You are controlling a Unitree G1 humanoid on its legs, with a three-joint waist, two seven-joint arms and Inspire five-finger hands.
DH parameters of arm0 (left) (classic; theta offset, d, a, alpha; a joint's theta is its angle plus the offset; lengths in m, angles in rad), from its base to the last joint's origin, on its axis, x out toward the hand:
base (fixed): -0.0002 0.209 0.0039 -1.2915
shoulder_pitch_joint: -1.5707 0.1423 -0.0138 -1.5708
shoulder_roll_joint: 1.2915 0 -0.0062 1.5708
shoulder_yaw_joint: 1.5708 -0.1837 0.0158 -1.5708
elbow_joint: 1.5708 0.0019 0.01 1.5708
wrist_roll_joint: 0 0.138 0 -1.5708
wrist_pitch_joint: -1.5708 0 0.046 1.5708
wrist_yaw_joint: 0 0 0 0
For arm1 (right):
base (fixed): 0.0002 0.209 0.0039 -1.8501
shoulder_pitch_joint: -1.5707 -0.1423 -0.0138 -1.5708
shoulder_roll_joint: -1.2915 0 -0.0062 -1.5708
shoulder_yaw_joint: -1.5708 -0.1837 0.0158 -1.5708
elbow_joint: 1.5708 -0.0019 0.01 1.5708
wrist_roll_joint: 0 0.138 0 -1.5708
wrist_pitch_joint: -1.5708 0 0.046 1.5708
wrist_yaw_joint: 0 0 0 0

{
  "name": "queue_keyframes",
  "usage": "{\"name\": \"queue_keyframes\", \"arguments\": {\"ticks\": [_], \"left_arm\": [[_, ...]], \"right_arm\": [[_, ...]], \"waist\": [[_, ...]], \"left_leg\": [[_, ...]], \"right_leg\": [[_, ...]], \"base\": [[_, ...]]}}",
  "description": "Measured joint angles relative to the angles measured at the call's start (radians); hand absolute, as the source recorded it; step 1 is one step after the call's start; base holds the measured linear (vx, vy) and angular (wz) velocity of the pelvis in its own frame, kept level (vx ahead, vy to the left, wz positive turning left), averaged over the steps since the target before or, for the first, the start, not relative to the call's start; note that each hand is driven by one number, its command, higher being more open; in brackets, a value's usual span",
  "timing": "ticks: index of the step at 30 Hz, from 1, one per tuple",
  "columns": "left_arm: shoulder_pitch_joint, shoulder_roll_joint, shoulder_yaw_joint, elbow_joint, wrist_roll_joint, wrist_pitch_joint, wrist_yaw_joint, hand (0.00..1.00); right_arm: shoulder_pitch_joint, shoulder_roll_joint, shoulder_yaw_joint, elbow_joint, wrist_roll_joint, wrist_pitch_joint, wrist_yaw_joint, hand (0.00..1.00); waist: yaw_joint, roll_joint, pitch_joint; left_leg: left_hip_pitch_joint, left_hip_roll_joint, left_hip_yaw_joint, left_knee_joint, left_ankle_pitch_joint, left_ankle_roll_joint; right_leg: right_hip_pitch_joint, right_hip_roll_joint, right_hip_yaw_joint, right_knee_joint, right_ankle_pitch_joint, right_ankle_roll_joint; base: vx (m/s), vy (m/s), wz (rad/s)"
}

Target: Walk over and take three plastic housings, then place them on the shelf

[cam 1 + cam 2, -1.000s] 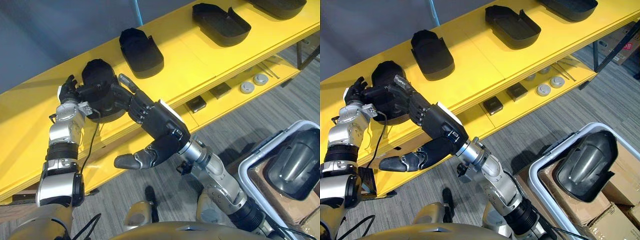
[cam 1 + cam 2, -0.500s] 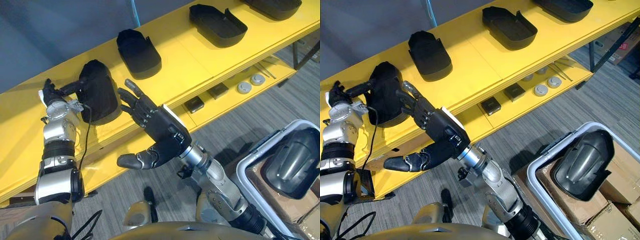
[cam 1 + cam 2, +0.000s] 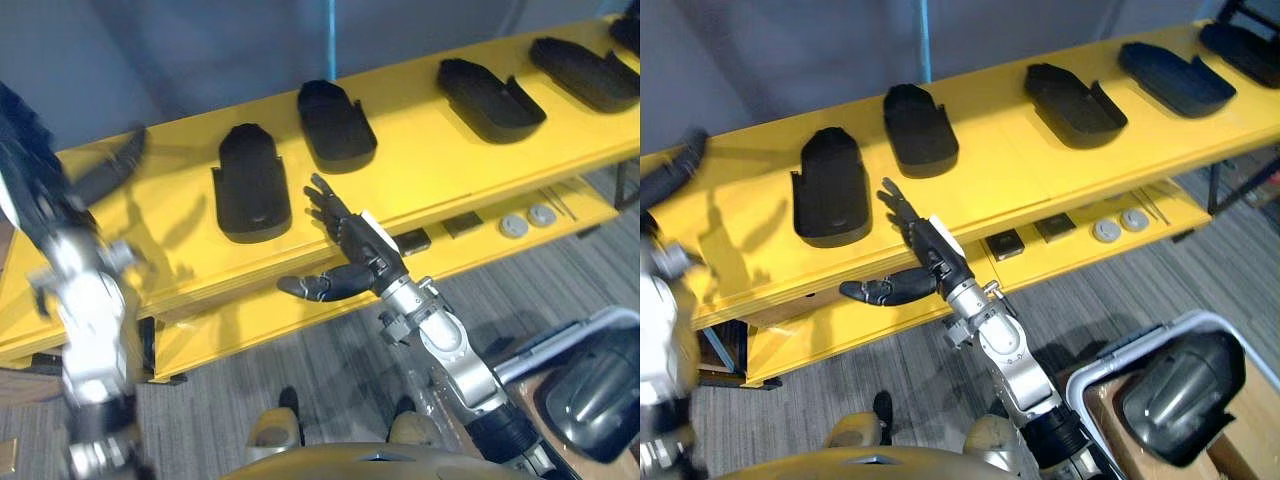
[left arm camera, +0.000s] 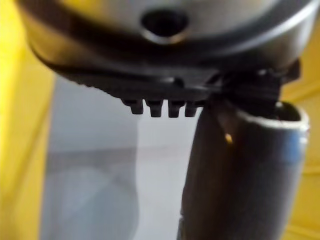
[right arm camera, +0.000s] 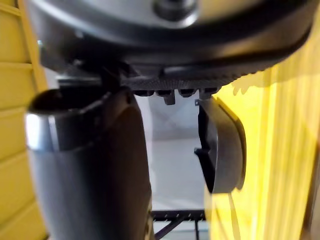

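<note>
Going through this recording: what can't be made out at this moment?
- Left hand: blurred in both eye views and in its own wrist view, so its pose is unreadable.
- Rightmost housing: cut off by the right eye view's edge.
- Small parts on the lower shelf: too small to identify.

on the top board of the shelf [image 3: 420, 150] five housings lie in a row, well apart: the leftmost housing [image 3: 250, 183] nearest the front edge, the second housing [image 3: 337, 125] behind and right of it, then the third housing, the fourth housing and the fifth housing farther right. on the lower board, right of the middle, two blocks [image 3: 1005, 244] sit side by side, with two discs [image 3: 1105, 231] to their right. the right hand [image 3: 360, 240] hangs before the shelf's front edge, just right of the leftmost housing, and at the lower right a bin [image 3: 1118, 352] holds another housing [image 3: 1185, 395].
</note>
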Motion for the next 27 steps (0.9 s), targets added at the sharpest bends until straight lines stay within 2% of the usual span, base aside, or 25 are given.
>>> {"name": "queue_keyframes", "arguments": {"ticks": [1, 3, 4, 6, 8, 10, 14, 18, 21, 27], "left_arm": [[0.061, -0.017, -0.022, 0.007, -0.002, 0.0, -0.006, 1.0], [0.117, -0.033, -0.023, 0.021, -0.004, -0.012, 0.0, 1.0], [0.164, -0.05, -0.036, 0.022, -0.001, -0.047, -0.006, 1.0], [0.279, -0.096, -0.085, 0.043, -0.044, -0.063, -0.144, 1.0], [0.327, -0.099, -0.146, 0.077, -0.048, -0.063, -0.227, 1.0], [0.349, -0.101, -0.195, 0.095, -0.072, -0.063, -0.285, 1.0], [0.352, -0.1, -0.224, 0.095, -0.087, -0.064, -0.338, 1.0], [0.34, -0.099, -0.224, 0.121, -0.084, -0.065, -0.335, 1.0], [0.314, -0.099, -0.233, 0.192, -0.085, -0.068, -0.294, 1.0], [0.315, -0.099, -0.235, 0.282, -0.083, -0.073, -0.172, 1.0]], "right_arm": [[-0.032, 0.005, -0.028, 0.036, -0.02, 0.013, -0.042, 1.0], [-0.086, 0.008, -0.065, 0.07, -0.02, 0.033, -0.072, 1.0], [-0.133, 0.008, -0.072, 0.091, -0.021, 0.037, -0.084, 1.0], [-0.307, 0.001, -0.083, 0.209, -0.067, 0.069, -0.144, 1.0], [-0.373, -0.003, -0.101, 0.252, -0.111, 0.087, -0.187, 1.0], [-0.417, 0.004, -0.1, 0.271, -0.15, 0.086, -0.218, 1.0], [-0.455, 0.005, -0.103, 0.298, -0.17, 0.087, -0.224, 1.0], [-0.456, -0.012, -0.103, 0.299, -0.17, 0.089, -0.225, 1.0], [-0.477, -0.016, -0.102, 0.312, -0.175, 0.101, -0.254, 1.0], [-0.539, -0.027, -0.104, 0.353, -0.216, 0.101, -0.382, 1.0]], "waist": [[0.029, -0.001, 0.0], [0.061, 0.0, -0.001], [0.061, 0.001, -0.001], [0.088, 0.001, 0.0], [0.131, 0.001, 0.0], [0.149, 0.001, 0.001], [0.152, 0.001, 0.001], [0.149, -0.001, 0.003], [0.147, -0.002, 0.003], [0.153, -0.016, 0.015]], "left_leg": [[-0.001, 0.004, -0.016, 0.0, 0.001, -0.004], [-0.018, 0.003, -0.042, 0.003, 0.002, -0.007], [-0.037, 0.002, -0.059, 0.02, -0.002, -0.008], [-0.052, -0.001, -0.095, 0.036, -0.001, -0.011], [-0.059, -0.001, -0.116, 0.03, 0.005, -0.013], [-0.074, -0.004, -0.14, 0.028, 0.014, -0.014], [-0.074, -0.015, -0.15, 0.011, 0.031, -0.009], [-0.074, -0.016, -0.149, 0.005, 0.034, -0.008], [-0.071, -0.015, -0.15, -0.014, 0.046, -0.008], [-0.069, -0.016, -0.15, -0.026, 0.052, -0.008]], "right_leg": [[0.016, 0.007, -0.017, -0.006, -0.003, -0.003], [0.035, 0.011, -0.048, -0.006, -0.007, -0.005], [0.034, 0.011, -0.061, -0.004, -0.01, -0.007], [0.035, 0.015, -0.092, -0.009, -0.008, -0.007], [0.043, 0.019, -0.116, -0.011, -0.014, -0.014], [0.044, 0.02, -0.142, -0.013, -0.015, -0.015], [0.049, 0.012, -0.153, -0.013, -0.012, -0.011], [0.047, 0.01, -0.153, -0.013, -0.011, -0.01], [0.043, 0.011, -0.153, -0.016, -0.01, -0.009], [0.043, 0.012, -0.155, -0.025, -0.007, -0.005]], "base": [[0.0, -0.057, 0.4], [-0.01, -0.052, 0.4], [-0.02, -0.025, 0.43], [-0.03, -0.004, 0.44], [-0.05, -0.028, 0.39], [-0.01, -0.029, 0.37], [0.02, 0.004, 0.1], [0.0, 0.0, 0.0], [0.0, 0.0, 0.0], [0.0, 0.0, 0.0]]}}
